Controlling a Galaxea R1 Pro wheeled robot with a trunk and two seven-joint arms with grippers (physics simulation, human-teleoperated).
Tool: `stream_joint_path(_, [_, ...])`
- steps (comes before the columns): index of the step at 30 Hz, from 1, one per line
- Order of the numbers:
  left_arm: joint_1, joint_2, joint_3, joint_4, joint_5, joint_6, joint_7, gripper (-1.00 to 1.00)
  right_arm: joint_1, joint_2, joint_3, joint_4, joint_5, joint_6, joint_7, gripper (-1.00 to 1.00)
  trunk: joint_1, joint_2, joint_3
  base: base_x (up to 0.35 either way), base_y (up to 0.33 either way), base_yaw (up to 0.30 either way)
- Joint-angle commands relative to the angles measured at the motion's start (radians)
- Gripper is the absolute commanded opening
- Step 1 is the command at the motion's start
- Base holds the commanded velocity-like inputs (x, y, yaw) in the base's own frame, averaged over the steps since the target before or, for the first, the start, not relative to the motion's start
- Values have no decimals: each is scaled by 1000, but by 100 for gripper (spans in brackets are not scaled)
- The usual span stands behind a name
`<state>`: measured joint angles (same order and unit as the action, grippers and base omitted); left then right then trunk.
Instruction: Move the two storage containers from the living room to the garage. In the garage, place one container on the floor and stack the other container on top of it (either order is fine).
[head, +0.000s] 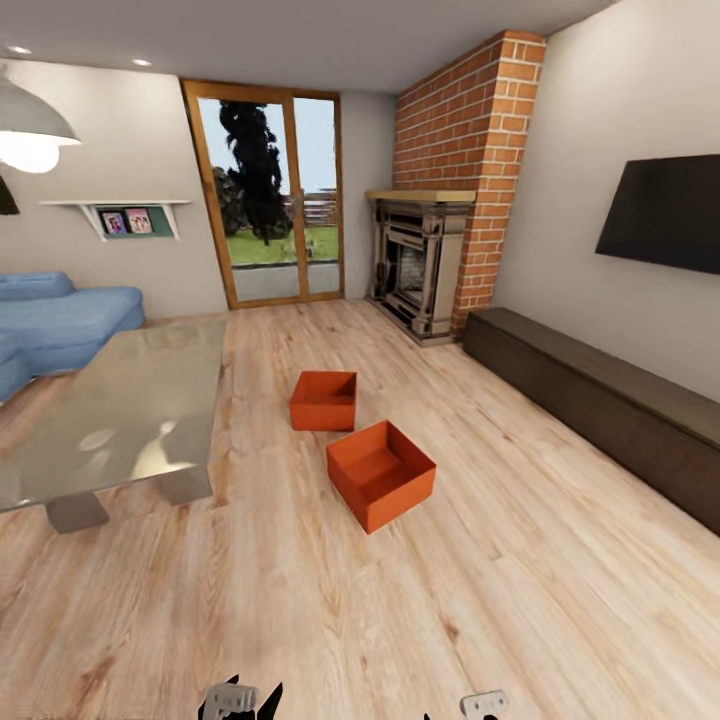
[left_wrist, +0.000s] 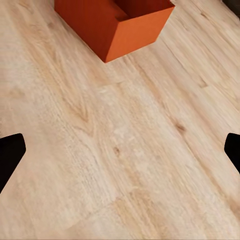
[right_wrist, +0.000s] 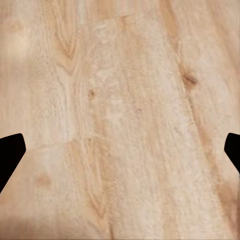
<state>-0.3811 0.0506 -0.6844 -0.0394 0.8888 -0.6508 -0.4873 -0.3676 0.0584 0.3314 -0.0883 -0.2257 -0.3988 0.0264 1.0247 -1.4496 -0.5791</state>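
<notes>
Nearest the camera, at the head view's bottom edge, parts of the left gripper (head: 232, 698) and the right gripper (head: 484, 704) peek in over bare light wood plank floor (head: 300, 600). In each wrist view the two dark fingertips sit at opposite frame edges with floor between them, so the left gripper (left_wrist: 120, 152) and right gripper (right_wrist: 120, 152) both have fingers spread wide, holding nothing.

A broad stretch of open planks lies between the robot and the bins. The near storage container (head: 381, 473) sits on the floor ahead, open top up, turned diagonally so one corner faces the robot; it looks roughly square, long axis hard to tell. That corner shows in the left wrist view (left_wrist: 114, 25). The far storage container (head: 324, 400) sits just behind and slightly left of it, near but not touching, sides running roughly square to the view.

Left of the bins stands a low glossy coffee table (head: 120, 410), with a floor lane between its edge and the bins. A blue sofa (head: 60, 320) is beyond it. On the right, well apart, a low dark bench (head: 600, 400) runs along the wall under a black TV (head: 665, 212). Farther back are a brick fireplace (head: 440, 220) and a glazed wooden door (head: 268, 195).
</notes>
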Motion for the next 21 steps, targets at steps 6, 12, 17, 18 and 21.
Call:
stream_joint_path(6, [-1, 0, -6, 1, 11, -1, -7, 100, -1, 0, 6, 1, -11, -4, 3, 100, 0, 0, -1, 197, -284, 295])
stream_joint_path(12, [-1, 0, -6, 1, 11, -1, -7, 100, -1, 0, 6, 1, -11, -3, 3, 100, 0, 0, -1, 197, -284, 295])
stream_joint_path(17, [-1, 0, -6, 1, 11, -1, -7, 100, -1, 0, 6, 1, -11, -3, 3, 100, 0, 0, -1, 197, -284, 295])
stream_joint_path(18, [-1, 0, -6, 1, 11, -1, -7, 100, -1, 0, 6, 1, -11, -3, 3, 100, 0, 0, -1, 197, -284, 295])
stream_joint_path(21, [-1, 0, -6, 1, 11, -1, -7, 100, -1, 0, 6, 1, -11, -4, 3, 100, 0, 0, -1, 197, -284, 294])
